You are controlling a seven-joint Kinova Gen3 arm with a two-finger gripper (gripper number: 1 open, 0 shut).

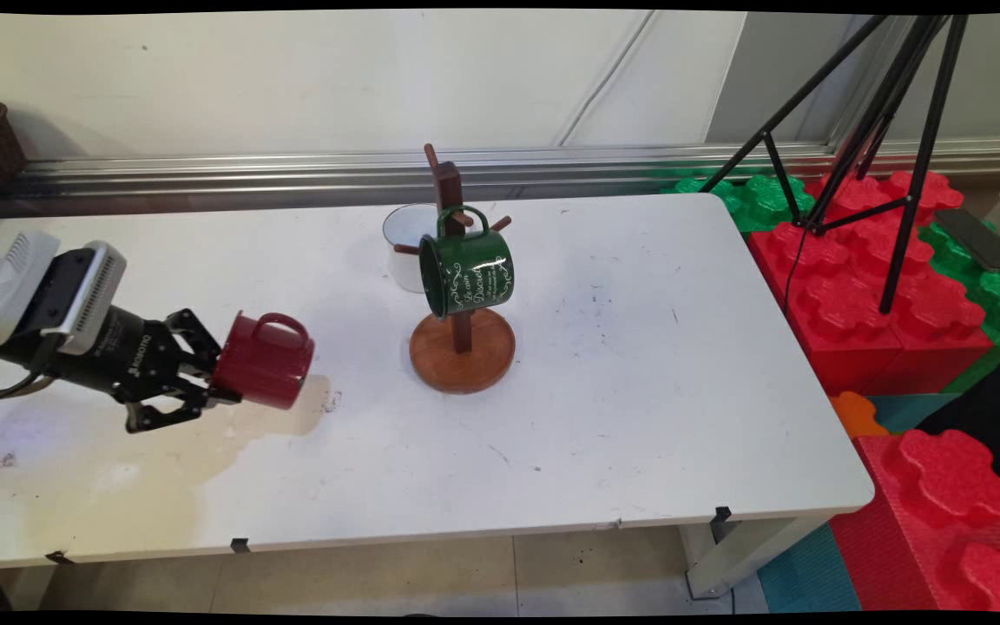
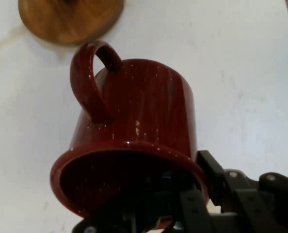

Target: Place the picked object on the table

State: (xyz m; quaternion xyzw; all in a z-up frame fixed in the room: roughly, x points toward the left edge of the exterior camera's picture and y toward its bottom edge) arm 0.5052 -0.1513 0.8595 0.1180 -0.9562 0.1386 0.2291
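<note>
I am holding a mug (image 1: 263,360) on its side in my gripper (image 1: 215,378), above the left part of the table (image 1: 639,417), its handle (image 1: 279,323) facing up. To its right a mug stand (image 1: 461,343) is sitting near the table's middle, with a second mug (image 1: 467,273) hanging on it. A third mug (image 1: 404,243) is standing just behind the stand.

The gripper's (image 1: 220,382) black body carries small white lettering that reads ROBOTIQ, seen in the main view. The green mug (image 1: 467,273) hanging on the wooden mug tree (image 1: 460,340) bears ornate white script between scroll flourishes; one larger word seems to start with a capital D, but the lines cannot be read.
</note>
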